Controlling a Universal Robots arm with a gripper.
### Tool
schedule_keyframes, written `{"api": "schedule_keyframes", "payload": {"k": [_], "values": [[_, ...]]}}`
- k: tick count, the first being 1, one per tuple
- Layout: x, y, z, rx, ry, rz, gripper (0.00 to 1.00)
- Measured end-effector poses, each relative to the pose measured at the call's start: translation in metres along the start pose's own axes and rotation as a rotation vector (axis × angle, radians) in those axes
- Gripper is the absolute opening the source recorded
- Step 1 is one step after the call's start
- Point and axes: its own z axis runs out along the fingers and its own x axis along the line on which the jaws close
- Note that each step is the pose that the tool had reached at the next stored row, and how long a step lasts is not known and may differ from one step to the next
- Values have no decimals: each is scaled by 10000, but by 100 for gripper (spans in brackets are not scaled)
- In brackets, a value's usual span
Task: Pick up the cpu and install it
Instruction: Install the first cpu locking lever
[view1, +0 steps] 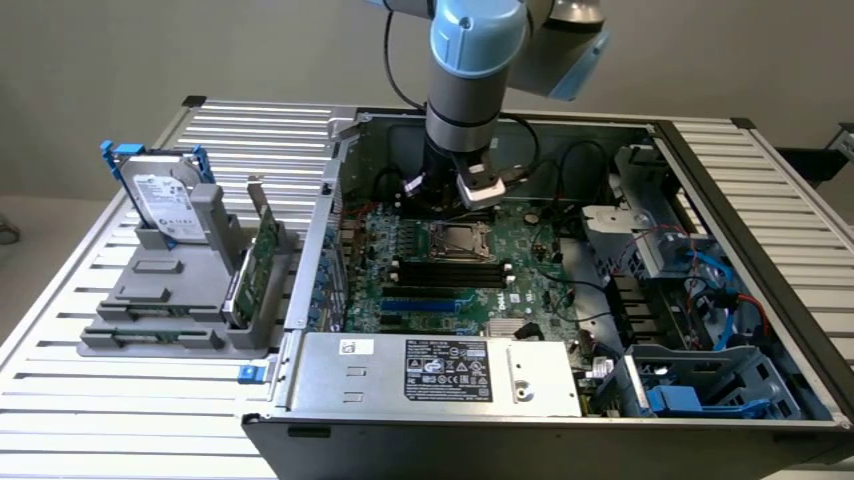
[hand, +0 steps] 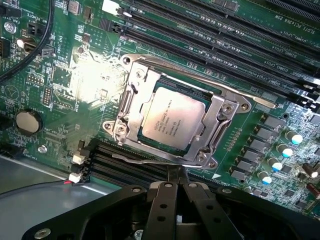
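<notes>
- Silver cpu already sits in the socket frame at the board's centre; from my seat I judge a slightly skewed seat could bend pins if anything presses it.
- My gripper hangs at six o'clock of the socket, fingers pinched together, holding nothing; a drift forward could snag the frame's thin lever.
</notes>
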Motion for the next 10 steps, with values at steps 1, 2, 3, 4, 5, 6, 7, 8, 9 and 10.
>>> {"api": "schedule_keyframes", "payload": {"k": [1,2,3,4,5,6,7,8,9,10], "values": [[0,0,2,0,0,-1,11],[0,1,5,1,0,-2,11],[-1,2,8,0,0,-2,11],[-1,2,11,-1,-2,-3,11],[-1,3,13,-4,-4,-3,11],[-1,2,15,-6,-4,-3,11],[-1,2,16,-8,-5,-3,11],[-3,0,18,-9,-3,-2,11],[-6,-1,18,-9,-6,-2,11],[-9,-3,18,-8,-7,-2,11]]}}
